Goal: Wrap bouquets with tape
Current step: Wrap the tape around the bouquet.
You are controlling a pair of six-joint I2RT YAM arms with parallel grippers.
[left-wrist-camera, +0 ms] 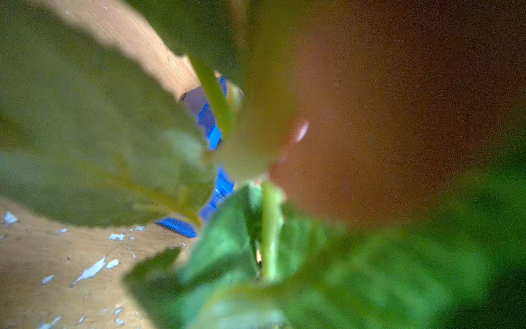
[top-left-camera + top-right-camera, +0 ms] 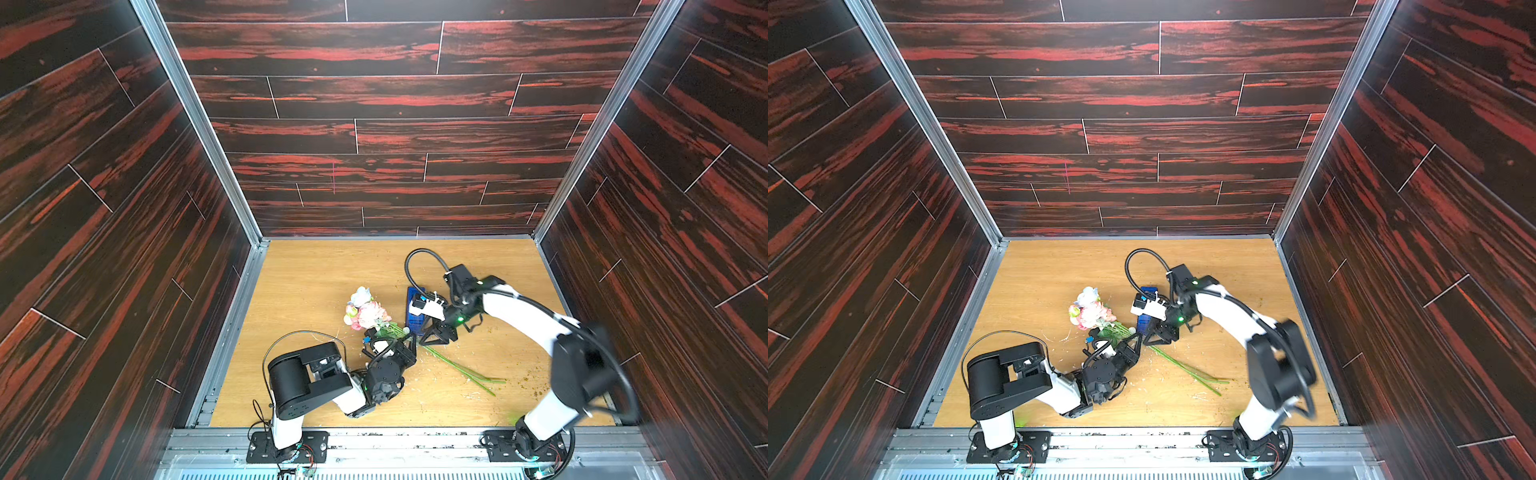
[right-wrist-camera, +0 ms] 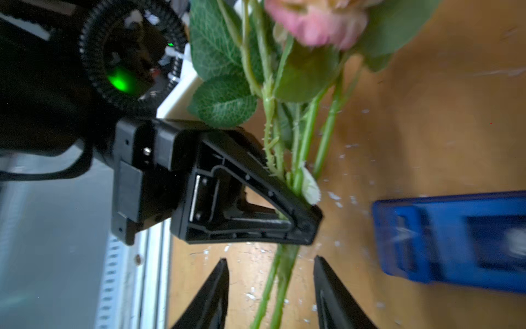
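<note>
Bouquet: The bunch of roses (image 2: 368,311) is held above the wooden table (image 2: 307,274), in the lower middle of a top view. Its green stems (image 2: 459,368) run toward the lower right.
Left gripper: The left gripper (image 3: 306,218) is in the middle of the right wrist view. Its fingers are pressed together on the stems, just under the leaves (image 3: 225,105).
Right gripper: The right gripper (image 3: 270,265) is at the bottom of that view. Its fingers are spread, one on each side of the stems, and touch nothing.
Tape: The blue tape holder (image 3: 449,242) sits on the table at the lower right of that view, near the stems. In both top views the right arm hides part of it.
Not sure: A pale bit (image 3: 310,189) sits by the left fingers. I cannot tell if it is a leaf or tape.
Left wrist view: Blurry leaves fill it. A little blue shows in the middle.
Step now: I think the right gripper needs to get tape onto the stems.
Do it well: Keep the left grip tight so the stems stay bunched. Pull the tape out slowly and straight. Wrap close to the left fingers, where the stems are packed together.
Watch out: The holder may slide when pulled. Thin stems may slip apart.
</note>
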